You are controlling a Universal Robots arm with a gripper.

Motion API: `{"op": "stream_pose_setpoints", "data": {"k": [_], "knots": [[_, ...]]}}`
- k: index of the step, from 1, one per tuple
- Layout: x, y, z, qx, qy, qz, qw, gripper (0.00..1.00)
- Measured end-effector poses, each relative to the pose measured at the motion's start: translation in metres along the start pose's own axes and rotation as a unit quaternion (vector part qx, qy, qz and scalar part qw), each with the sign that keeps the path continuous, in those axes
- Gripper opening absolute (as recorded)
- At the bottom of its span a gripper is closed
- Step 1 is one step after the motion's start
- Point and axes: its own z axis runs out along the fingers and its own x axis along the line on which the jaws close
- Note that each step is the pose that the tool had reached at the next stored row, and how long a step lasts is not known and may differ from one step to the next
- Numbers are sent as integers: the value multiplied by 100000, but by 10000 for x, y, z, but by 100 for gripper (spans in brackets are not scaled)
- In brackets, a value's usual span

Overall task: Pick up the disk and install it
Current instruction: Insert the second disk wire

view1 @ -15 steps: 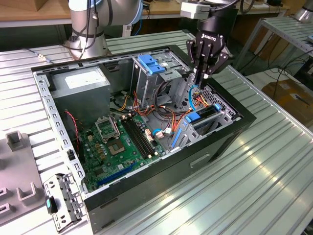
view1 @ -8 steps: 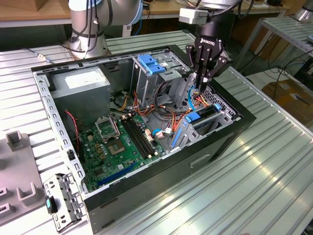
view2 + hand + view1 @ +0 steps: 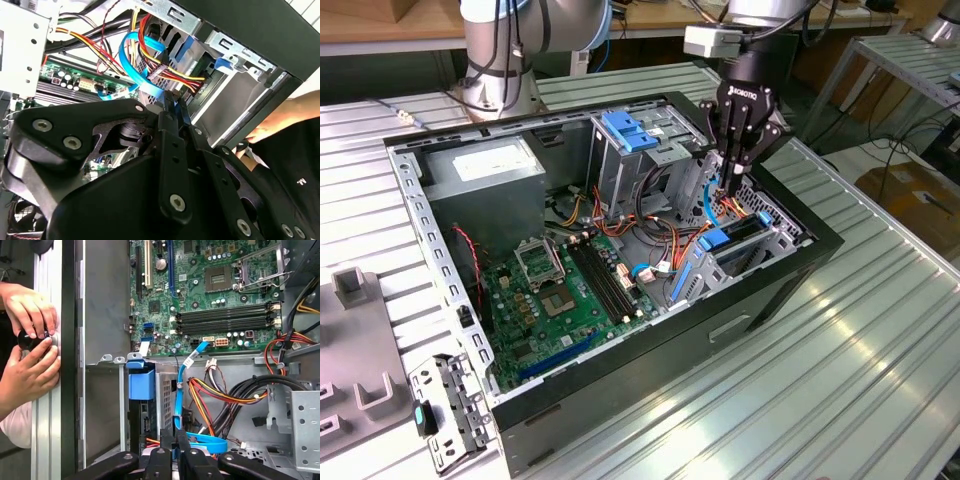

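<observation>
Reaching down into the open computer case (image 3: 620, 400), the gripper (image 3: 730, 182) is hanging over the drive cage (image 3: 765, 245) at the exterior view's right, among the bundle of red, yellow and blue cables (image 3: 150, 70). Its fingers (image 3: 167, 130) are lying drawn together, and no disk is showing between them; the blue cable (image 3: 200, 440) is running just beside their tips in the first wrist view.

The disk (image 3: 742, 230) is looking as if it is already sitting on edge inside that cage, a dark slab with its blue rail (image 3: 142, 385) facing up, though how deep it is seated is hard to tell. So the work is seeming to be at the install stage, with the pick-up behind it.

A person's hands (image 3: 30, 345) are holding a small dark knob at the edge of the surface (image 3: 880, 330), beside the case wall.

Finishing is calling for a straight, gentle push along the cage's line, keeping the cables out of the way so nothing is getting pinched.
</observation>
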Motion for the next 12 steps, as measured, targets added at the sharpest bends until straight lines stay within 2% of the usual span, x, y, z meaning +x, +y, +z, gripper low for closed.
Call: {"op": "stream_pose_setpoints", "data": {"k": [6,8,9,11,12], "knots": [[2,0,7,0,-6,5,100000,16],[7,18,11,55,-22,25,100000,16],[9,38,12,185,-23,60,100000,16],[11,97,17,665,-47,242,99997,16],[12,136,21,1048,-69,380,99994,16]]}}
